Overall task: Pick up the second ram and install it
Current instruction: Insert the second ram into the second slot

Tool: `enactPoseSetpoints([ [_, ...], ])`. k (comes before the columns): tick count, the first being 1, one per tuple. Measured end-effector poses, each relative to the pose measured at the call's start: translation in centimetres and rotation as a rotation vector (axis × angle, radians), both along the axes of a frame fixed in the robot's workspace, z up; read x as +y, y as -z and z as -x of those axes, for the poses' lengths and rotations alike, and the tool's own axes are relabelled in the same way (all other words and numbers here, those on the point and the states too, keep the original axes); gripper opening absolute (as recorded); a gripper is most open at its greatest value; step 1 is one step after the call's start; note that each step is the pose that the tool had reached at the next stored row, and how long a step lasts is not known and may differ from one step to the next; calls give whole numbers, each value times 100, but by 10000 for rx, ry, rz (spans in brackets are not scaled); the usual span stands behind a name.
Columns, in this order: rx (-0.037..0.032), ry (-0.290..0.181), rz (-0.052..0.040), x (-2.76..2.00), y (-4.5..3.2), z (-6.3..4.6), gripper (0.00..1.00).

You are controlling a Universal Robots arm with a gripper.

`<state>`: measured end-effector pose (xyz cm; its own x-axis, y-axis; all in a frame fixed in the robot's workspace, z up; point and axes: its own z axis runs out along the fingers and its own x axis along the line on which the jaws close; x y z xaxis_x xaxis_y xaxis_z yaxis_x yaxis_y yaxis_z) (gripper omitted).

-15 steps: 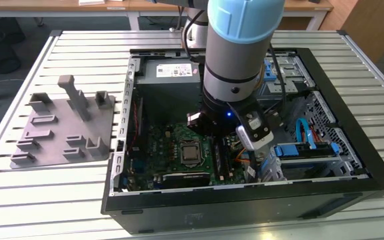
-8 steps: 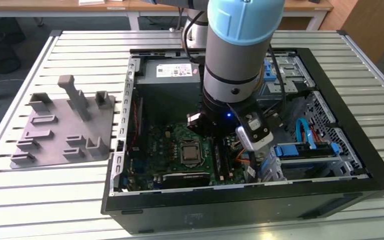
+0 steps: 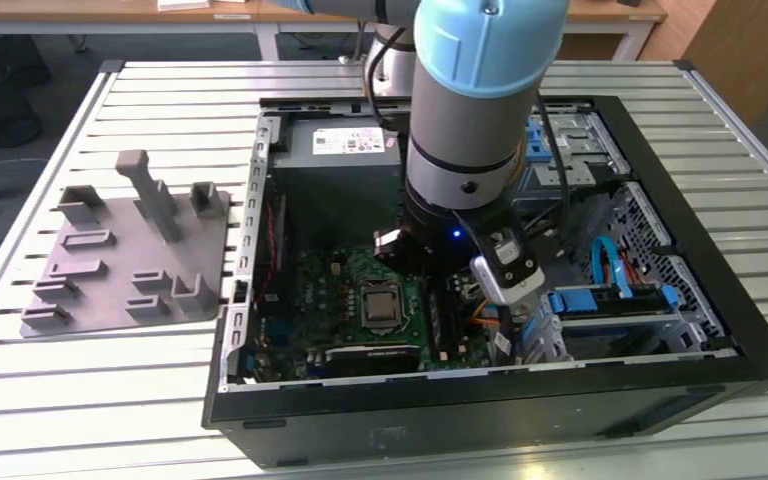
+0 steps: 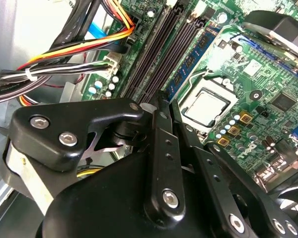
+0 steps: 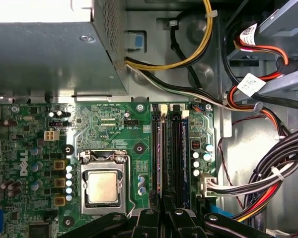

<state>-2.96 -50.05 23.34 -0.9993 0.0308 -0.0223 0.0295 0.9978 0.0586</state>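
My gripper [image 4: 164, 101] is down inside the open computer case [image 3: 704, 385], over the black memory slots [image 5: 171, 153] of the green motherboard. Its two black fingers [image 4: 159, 148] are drawn together. The second ram [image 4: 191, 57], a blue strip with a row of black chips, stands on edge along the slot nearest the processor socket [image 4: 206, 106]. It runs straight out from between my fingertips. I cannot tell whether it is fully seated. In the exterior view the arm [image 3: 471, 120] hides the gripper's tips.
The grey power supply [image 5: 49, 44] borders the board. Bundled cables [image 5: 268, 183] crowd the side of the slots away from the processor socket [image 5: 103, 186]. Drive bays with blue latches [image 3: 611, 295] fill the case's right in the exterior view. A grey fixture plate [image 3: 124, 260] lies on the slatted table.
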Motion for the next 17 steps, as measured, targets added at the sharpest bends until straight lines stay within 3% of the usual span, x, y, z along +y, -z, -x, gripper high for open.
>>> enactPoseSetpoints([
  [17, 0, -69, 40, 26, 80, -37, 14],
])
